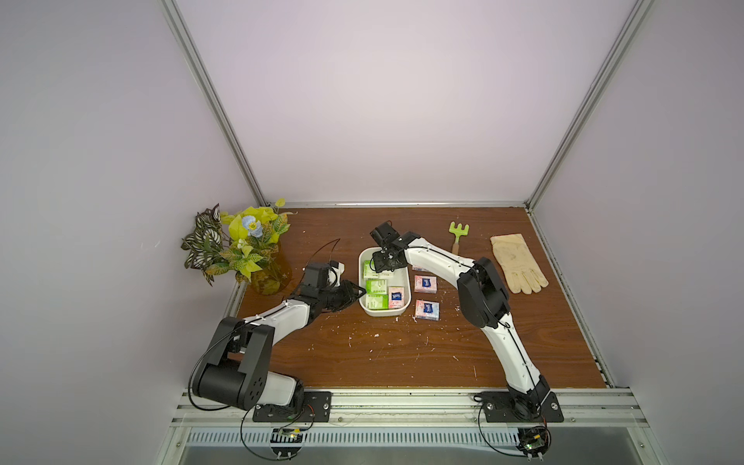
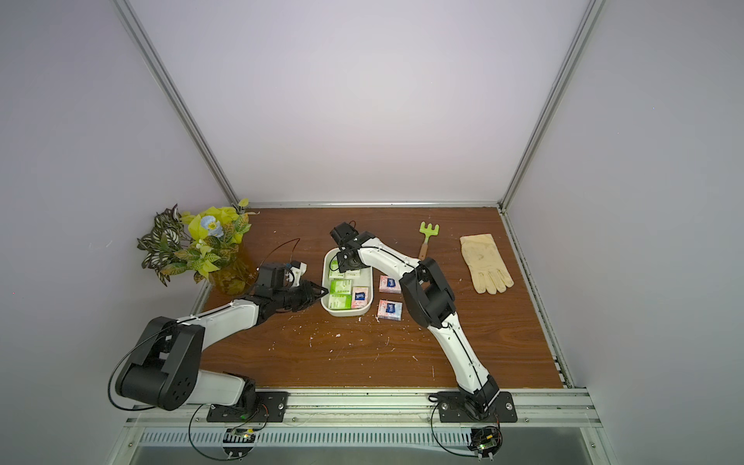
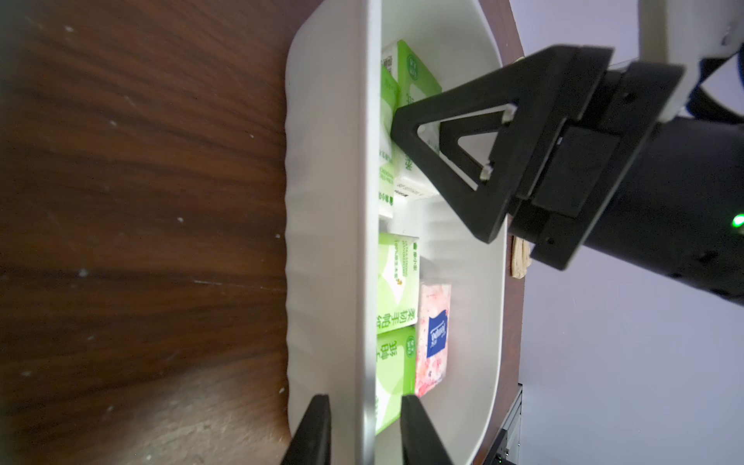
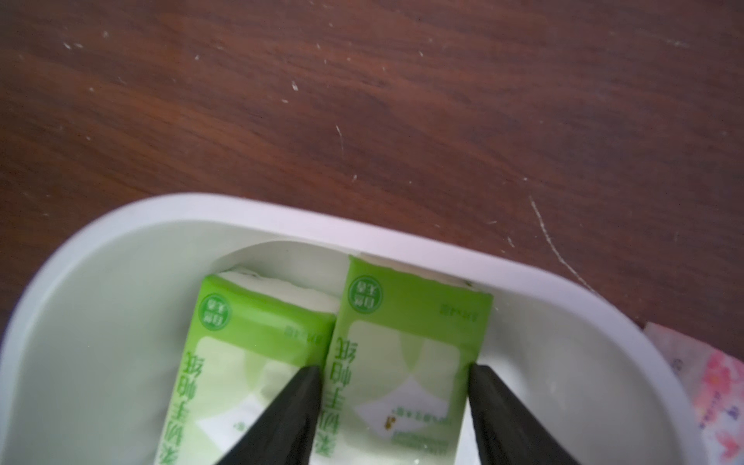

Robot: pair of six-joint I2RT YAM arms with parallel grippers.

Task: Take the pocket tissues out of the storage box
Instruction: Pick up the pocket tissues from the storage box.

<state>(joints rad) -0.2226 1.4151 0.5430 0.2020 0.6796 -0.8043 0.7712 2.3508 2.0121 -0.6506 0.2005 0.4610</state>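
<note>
1. Nearest the left wrist camera, the left gripper (image 3: 364, 398) straddles one long wall of the storage box (image 3: 330, 201). One black finger is outside and one inside, open around that wall.
2. In both top views the white box sits on the wooden table (image 1: 402, 354) between the two arms.
3. Five of the pocket tissues lie in the box: four green-and-white packets and one boxed pink packet (image 1: 396, 296) with a dark blue label.
4. The right gripper (image 4: 394, 366) reaches down into the far end of the box. Its fingers straddle both long edges of one green packet (image 4: 406, 354), not yet grasping it.
5. The second green packet (image 4: 257, 346) lies just beside that one, with their long edges touching.
6. The third green packet (image 1: 376, 286) and the fourth green packet (image 1: 376, 302) lie flat in the near half, beside the pink one.
7. Three pink packets lie on the table to the right of the box. The middle pink packet (image 1: 426, 284) and the near pink packet (image 1: 427, 310) are in full view. The far pink packet (image 4: 720, 386) lies just beside the rim.
8. Elsewhere on the table are one green hand rake (image 1: 459, 231), one pale glove (image 1: 517, 261) and one amber vase of artificial plants (image 1: 241, 249).
</note>
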